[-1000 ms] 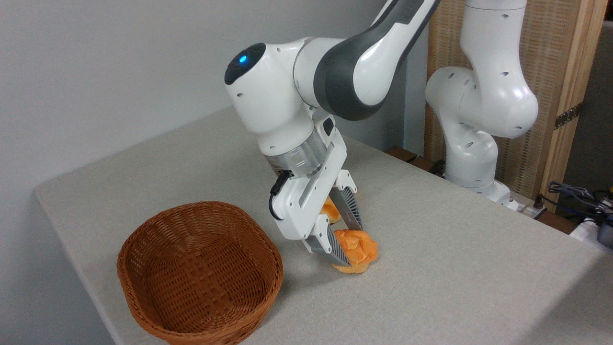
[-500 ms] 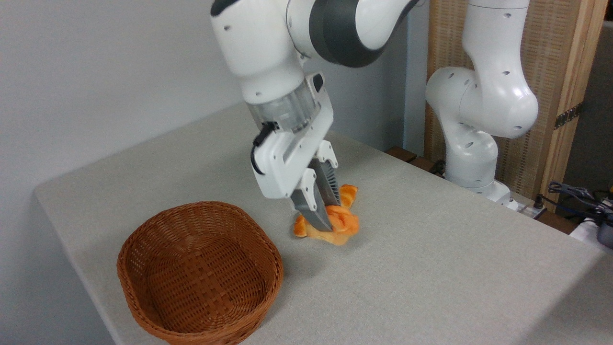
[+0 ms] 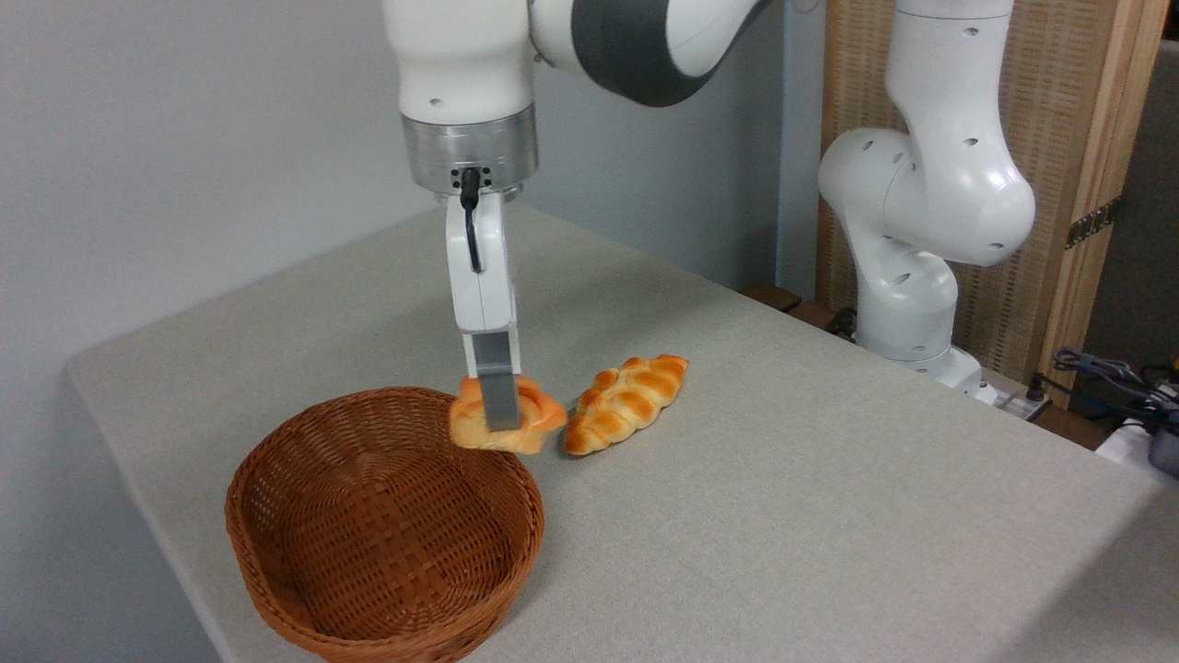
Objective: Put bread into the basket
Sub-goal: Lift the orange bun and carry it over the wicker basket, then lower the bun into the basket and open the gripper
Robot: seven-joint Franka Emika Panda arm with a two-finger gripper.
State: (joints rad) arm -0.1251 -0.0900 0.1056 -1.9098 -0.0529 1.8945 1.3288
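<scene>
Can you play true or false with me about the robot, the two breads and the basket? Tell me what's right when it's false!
1. The gripper is holding the small round golden-orange bun. True.
2. The bun is lying inside the oval brown woven wicker basket. False: it hangs in the air by the basket's far rim, and nothing lies in the basket.
3. The longer braided oval loaf lies on the grey table. True.
4. The gripper is holding both breads. False: it holds only the bun; the loaf lies apart, to the bun's right.
5. The basket is tipped on its side. False: it stands upright, opening upward.
</scene>
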